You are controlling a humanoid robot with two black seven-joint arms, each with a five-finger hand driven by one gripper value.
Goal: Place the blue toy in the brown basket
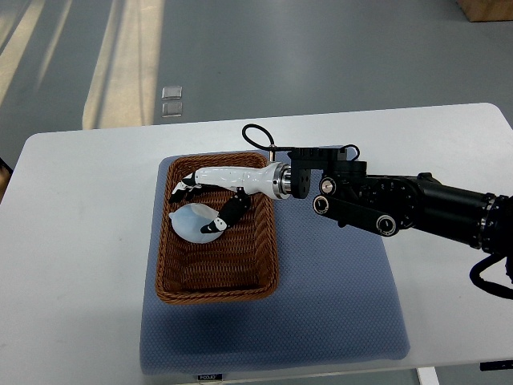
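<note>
Inside the brown basket (218, 257), the right robot hand (210, 196) pinches the blue toy (195, 224), low enough to drop it gently.

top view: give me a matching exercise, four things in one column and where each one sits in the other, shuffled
Things:
1. blue toy
2. brown basket
3. blue mat
4. right hand

Places:
A. flat on the white table
B. on the mat's left part
C. inside the basket, toward its left side
D. over the basket, fingers at the toy

Pairs: 1-C, 2-B, 3-A, 4-D
</note>
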